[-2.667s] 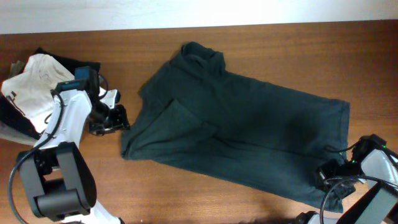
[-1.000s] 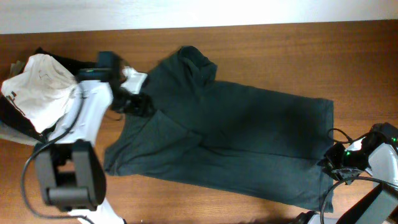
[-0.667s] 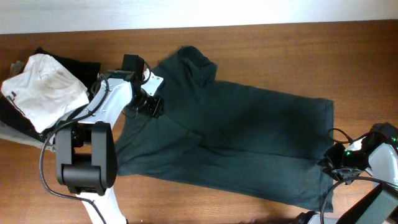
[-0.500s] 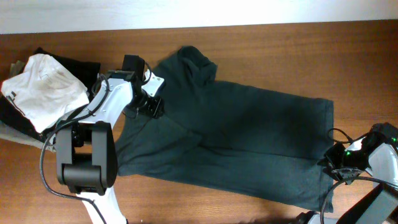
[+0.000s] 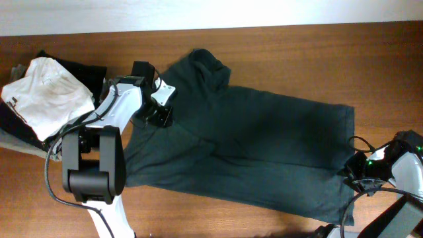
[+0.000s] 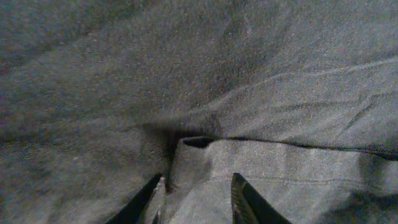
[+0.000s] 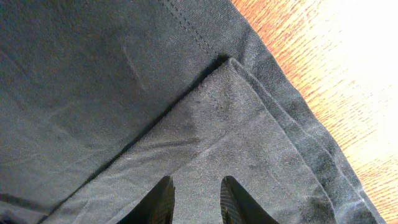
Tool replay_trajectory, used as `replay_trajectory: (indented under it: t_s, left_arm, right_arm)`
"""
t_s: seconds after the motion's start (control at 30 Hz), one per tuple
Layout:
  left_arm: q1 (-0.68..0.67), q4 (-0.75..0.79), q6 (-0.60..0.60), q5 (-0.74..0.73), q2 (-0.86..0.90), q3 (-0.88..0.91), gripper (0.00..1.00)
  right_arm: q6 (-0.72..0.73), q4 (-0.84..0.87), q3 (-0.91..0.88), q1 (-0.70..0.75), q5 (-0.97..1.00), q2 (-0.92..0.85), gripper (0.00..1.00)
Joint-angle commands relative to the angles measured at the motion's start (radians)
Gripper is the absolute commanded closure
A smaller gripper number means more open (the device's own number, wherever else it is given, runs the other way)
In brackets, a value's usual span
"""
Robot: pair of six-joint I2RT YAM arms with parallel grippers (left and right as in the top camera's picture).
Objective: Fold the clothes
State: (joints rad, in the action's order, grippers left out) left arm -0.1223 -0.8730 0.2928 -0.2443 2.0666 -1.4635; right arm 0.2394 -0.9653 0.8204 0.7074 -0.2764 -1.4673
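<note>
A dark green shirt (image 5: 258, 149) lies spread across the wooden table. My left gripper (image 5: 158, 111) is down on its upper left part, near the sleeve. In the left wrist view a raised fold of the shirt (image 6: 196, 146) runs in between the fingers (image 6: 241, 198), and the left gripper (image 6: 198, 200) is closing on it. My right gripper (image 5: 353, 173) sits at the middle of the shirt's right edge. There a turned-over flap of the hem (image 7: 249, 124) lies between the narrowly parted fingers (image 7: 231, 198), and the right gripper (image 7: 196, 200) is part open around it.
A pile of other clothes, white (image 5: 46, 92) over black (image 5: 79, 68), lies at the far left. Bare wood (image 5: 297, 46) shows behind the shirt and along the front edge. Cables trail beside the right arm (image 5: 403, 172).
The left arm swung from the table's left side onto the shirt near the sleeve and settled there. The shirt shifted left and its right hem drew in. The right gripper moved a little and opened slightly.
</note>
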Motion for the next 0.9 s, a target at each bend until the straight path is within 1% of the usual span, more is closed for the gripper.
replay_trajectory:
  t_s: [0.0,0.07,0.13,0.27,0.4,0.53,0.7,0.87]
  left_arm:
    - [-0.009,0.01,0.005,-0.025,0.019,0.009,0.7]
    - [-0.011,0.013,0.005,-0.025,0.019,0.009,0.8]
    - [-0.011,0.008,0.005,-0.026,0.018,0.006,0.99]
    - [-0.011,-0.085,0.005,-0.025,0.018,-0.081,1.0]
    - [-0.011,-0.216,0.005,-0.022,0.018,-0.232,1.0]
    - [-0.011,-0.282,0.006,-0.022,0.018,-0.303,1.0]
    - [-0.021,-0.288,0.013,-0.024,0.018,-0.312,1.0]
    - [-0.068,-0.233,0.018,-0.029,0.018,-0.312,1.0]
  right_arm:
    - [0.0,-0.001,0.016,0.006,-0.008,0.006,0.71]
    - [0.0,0.0,0.016,0.006,-0.008,0.006,0.7]
    - [0.0,0.0,0.016,0.006,-0.008,0.006,0.71]
    - [0.0,0.0,0.016,0.006,-0.008,0.006,0.7]
    - [0.0,0.0,0.016,0.006,-0.008,0.006,0.7]
    - [0.0,0.001,0.016,0.006,-0.008,0.006,0.69]
    - [0.0,0.003,0.016,0.006,-0.008,0.006,0.7]
    - [0.0,0.004,0.016,0.006,-0.008,0.006,0.69]
